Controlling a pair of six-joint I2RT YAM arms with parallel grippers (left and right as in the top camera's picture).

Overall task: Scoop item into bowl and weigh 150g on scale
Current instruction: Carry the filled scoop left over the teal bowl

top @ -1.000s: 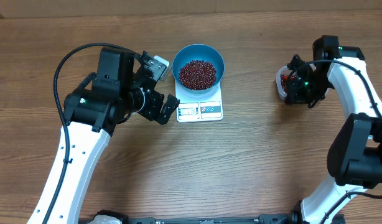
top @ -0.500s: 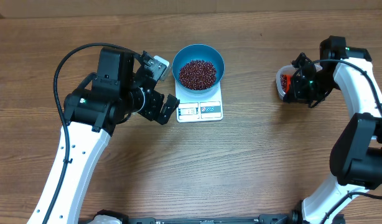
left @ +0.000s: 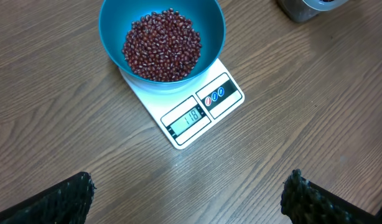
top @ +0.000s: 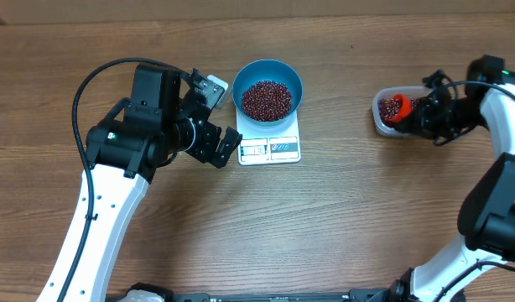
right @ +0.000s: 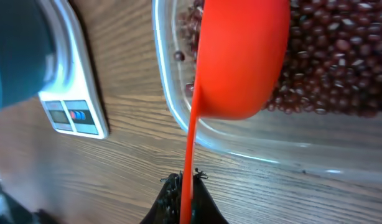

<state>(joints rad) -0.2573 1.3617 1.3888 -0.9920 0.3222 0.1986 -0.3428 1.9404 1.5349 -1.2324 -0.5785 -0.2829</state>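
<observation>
Overhead: the right gripper (top: 425, 116) clamps the scoop (top: 397, 109) in the tub (top: 377, 113), well apart from the bowl (top: 270, 65) of beans (top: 266, 99), so the carry could spill. Left wrist: the left gripper (left: 188, 202) gapes, holding nothing. The scale (left: 206, 106) reads 118, so a full scoop could overshoot. Right wrist: the scoop is tilted and may shed beans.

A clear plastic tub (top: 380, 122) stands on the wood-grain worktop (top: 325, 226), far right; a red-orange scoop (top: 395, 109) sits over its opening, handle crossing the rim.
</observation>
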